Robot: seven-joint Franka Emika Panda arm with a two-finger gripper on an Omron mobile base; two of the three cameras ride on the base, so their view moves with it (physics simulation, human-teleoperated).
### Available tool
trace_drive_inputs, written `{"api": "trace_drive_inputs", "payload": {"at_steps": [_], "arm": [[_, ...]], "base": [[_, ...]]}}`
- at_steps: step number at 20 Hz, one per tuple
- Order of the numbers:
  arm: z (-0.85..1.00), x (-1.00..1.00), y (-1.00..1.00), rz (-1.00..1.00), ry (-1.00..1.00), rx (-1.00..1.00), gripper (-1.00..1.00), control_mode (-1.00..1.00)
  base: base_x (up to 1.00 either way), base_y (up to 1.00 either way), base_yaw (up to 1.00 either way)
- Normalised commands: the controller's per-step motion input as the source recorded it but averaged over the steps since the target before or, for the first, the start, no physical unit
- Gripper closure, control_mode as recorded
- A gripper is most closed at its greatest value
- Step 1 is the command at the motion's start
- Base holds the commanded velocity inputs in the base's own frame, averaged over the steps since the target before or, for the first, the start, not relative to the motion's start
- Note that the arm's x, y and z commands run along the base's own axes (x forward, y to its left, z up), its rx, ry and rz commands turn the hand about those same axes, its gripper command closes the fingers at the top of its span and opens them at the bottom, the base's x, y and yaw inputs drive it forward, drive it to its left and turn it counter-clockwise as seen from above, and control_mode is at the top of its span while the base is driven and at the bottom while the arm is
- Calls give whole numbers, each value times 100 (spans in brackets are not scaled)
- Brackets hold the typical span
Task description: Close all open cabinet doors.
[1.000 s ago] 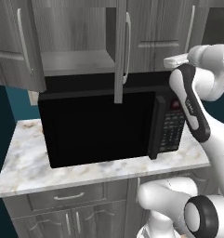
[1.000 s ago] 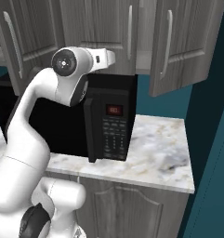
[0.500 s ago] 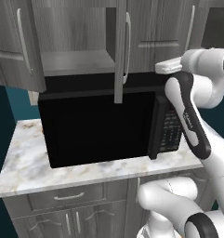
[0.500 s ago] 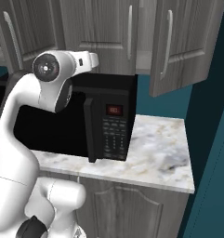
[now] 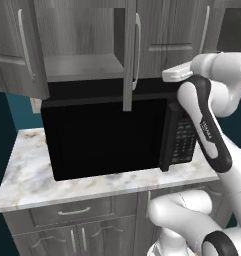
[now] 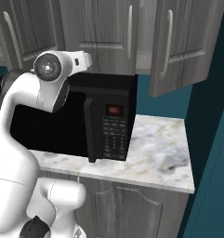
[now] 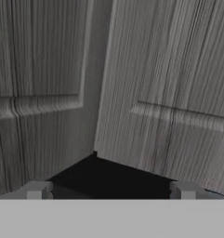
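Three cabinet doors (image 5: 128, 55) ajar (gripper (image 7: 111, 190) spread), edges overhanging microwave (image 5: 112, 135)

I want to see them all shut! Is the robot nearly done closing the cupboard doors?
Not yet. Nothing looks finished: the left door, the middle door and the right door all stand open above the microwave. The open gripper faces a door, apparently about to push. All three remain.

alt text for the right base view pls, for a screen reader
An open grey wood-grain cabinet door with a vertical silver handle swings out toward the camera at upper right, above a marble counter. Below the cabinets a black microwave with a keypad sits on the counter. The robot's white arm rises at left, in front of the microwave.
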Motion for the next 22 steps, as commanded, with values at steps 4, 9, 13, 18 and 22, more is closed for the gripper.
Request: {"api": "trace_drive_inputs", "payload": {"at_steps": [4,9,13,18,22], "arm": [[0,0,16,17,4,1,-100,-100],[0,-2,29,16,3,0,-100,-100],[0,0,36,14,1,0,-100,-100],[0,0,43,11,1,0,-100,-100],[0,0,37,8,3,0,-100,-100]], "base": [[0,0,0],[0,0,0],[0,0,0],[0,0,0],[0,0,0]]}}
